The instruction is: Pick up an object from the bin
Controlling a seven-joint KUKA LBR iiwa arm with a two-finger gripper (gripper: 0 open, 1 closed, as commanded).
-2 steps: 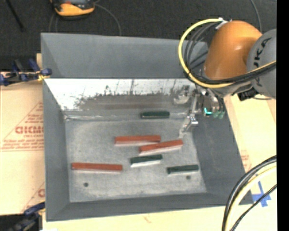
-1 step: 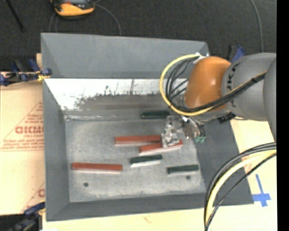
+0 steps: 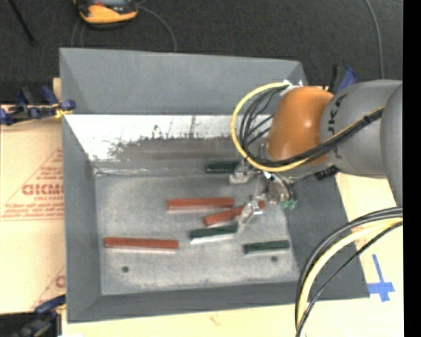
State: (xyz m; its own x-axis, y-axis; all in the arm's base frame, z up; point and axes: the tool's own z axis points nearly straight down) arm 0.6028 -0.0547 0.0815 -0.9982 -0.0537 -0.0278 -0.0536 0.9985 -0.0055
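Short red stick point(image 3: 219, 219) lies on the floor of the grey bin point(image 3: 175, 83), just left of the jaws and slightly below them in the view. It is tilted so that its right end rises toward them. That end comes right up to the tip of the gripper point(image 3: 255, 208); whether it touches cannot be told. How the jaws stand, wide or narrow, cannot be told either, since the wrist hardware hides them from above.

It is 1 of 6 sticks on the floor. From the left: farthest from the jaws, well to their left and lower, the outer long red stick point(image 3: 140, 243) lies level, alone on bare floor. Nearer, left of the jaws and about level with them, the inner long red stick point(image 3: 200, 203) lies nearly level, its right end just above the short one. Left of and below the jaws, a dark stick with a white edge point(image 3: 212, 235) lies just beside the short one's lower side. Behind the jaws and a little left, near the back wall, is a dark stick point(image 3: 222, 166). Below the jaws and slightly right lies a dark green stick point(image 3: 266, 245), apart from the others. Right of and above the jaws sit the arm's orange cover point(image 3: 302, 121) and its looped cables point(image 3: 247, 121).
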